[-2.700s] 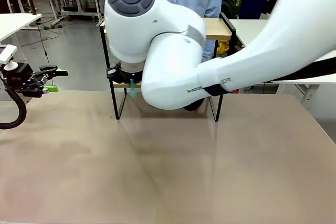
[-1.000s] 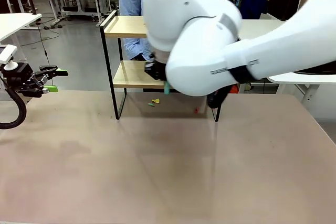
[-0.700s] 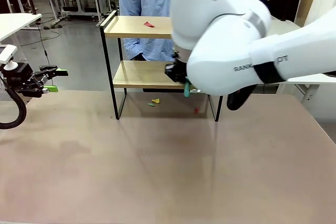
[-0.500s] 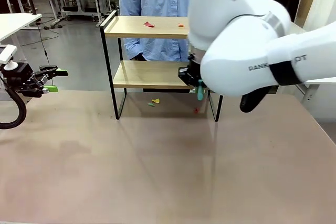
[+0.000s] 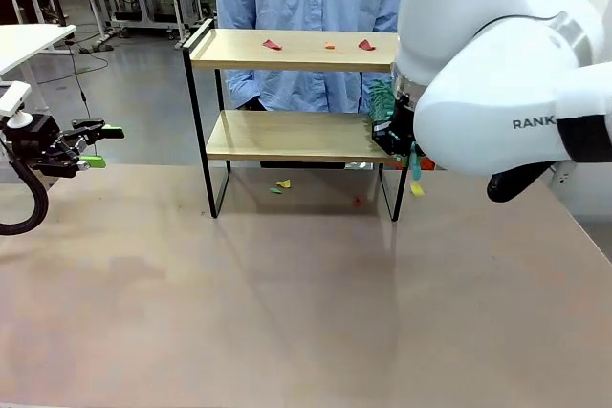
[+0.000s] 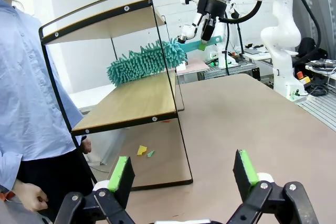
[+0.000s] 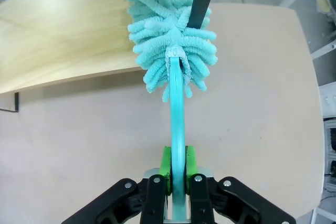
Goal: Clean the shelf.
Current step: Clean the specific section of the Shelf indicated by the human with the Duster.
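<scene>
White bulbous right arm (image 5: 497, 64) lettered RANK, black right hand (image 7: 177, 170), green pads (image 7: 166, 169).

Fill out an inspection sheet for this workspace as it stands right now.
Surface: matte beige table top, no spills seen.
Job's things: two-tier rack of light wooden boards in a black metal frame; three small red and orange scraps on its top board; fluffy teal duster, head between the boards at the rack's right end.
Clutter: yellow, green and red scraps on the table under the rack.
Grippers: left gripper open, holding nothing; right gripper shut on the duster's handle.
Cables: black cable looping beside the left gripper.
Surroundings: person in a light blue shirt behind the rack; work tables beyond.
</scene>
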Tool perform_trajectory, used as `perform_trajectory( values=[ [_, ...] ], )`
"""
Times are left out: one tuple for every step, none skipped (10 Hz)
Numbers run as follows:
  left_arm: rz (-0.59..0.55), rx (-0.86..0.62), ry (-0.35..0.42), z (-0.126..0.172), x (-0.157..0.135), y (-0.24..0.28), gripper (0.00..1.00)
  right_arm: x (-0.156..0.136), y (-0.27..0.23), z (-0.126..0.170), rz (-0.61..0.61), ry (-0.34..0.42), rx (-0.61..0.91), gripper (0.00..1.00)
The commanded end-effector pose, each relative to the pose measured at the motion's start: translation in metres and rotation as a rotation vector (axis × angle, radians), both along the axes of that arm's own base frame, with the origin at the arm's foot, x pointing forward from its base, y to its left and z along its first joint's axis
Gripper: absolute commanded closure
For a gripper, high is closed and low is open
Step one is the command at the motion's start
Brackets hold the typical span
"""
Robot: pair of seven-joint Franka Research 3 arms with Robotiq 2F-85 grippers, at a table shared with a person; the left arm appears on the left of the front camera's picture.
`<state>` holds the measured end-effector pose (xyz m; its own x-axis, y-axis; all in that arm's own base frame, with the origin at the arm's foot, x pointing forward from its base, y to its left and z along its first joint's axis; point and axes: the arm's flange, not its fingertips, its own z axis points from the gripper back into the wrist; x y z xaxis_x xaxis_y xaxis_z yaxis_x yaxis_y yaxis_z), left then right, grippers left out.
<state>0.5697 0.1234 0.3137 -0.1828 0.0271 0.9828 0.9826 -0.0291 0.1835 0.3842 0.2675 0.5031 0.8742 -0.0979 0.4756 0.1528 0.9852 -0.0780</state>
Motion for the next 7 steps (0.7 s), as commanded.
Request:
perform_trajectory(
  values=[
    [-0.004, 0.001, -0.005, 0.004, 0.000, 0.000, 0.00, 0.006, 0.000, -0.005, -0.014, 0.007, 0.020, 0.87],
    [-0.004, 0.001, -0.005, 0.004, 0.000, 0.000, 0.00, 0.006, 0.000, -0.005, -0.014, 0.007, 0.020, 0.87],
    [-0.004, 0.001, -0.005, 0.004, 0.000, 0.000, 0.00, 0.006, 0.000, -0.005, -0.014, 0.007, 0.020, 0.87],
    [-0.004, 0.001, -0.005, 0.004, 0.000, 0.000, 0.00, 0.000, 0.003, -0.003, 0.002, 0.000, -0.005, 0.87],
    [-0.004, 0.001, -0.005, 0.004, 0.000, 0.000, 0.00, -0.011, 0.000, 0.013, 0.099, 0.009, 0.046, 0.87],
    [-0.004, 0.001, -0.005, 0.004, 0.000, 0.000, 0.00, -0.019, -0.006, 0.024, 0.208, 0.032, 0.074, 0.87],
    [-0.004, 0.001, -0.005, 0.004, 0.000, 0.000, 0.00, -0.025, -0.011, 0.032, 0.303, 0.069, 0.092, 0.87]
  ],
)
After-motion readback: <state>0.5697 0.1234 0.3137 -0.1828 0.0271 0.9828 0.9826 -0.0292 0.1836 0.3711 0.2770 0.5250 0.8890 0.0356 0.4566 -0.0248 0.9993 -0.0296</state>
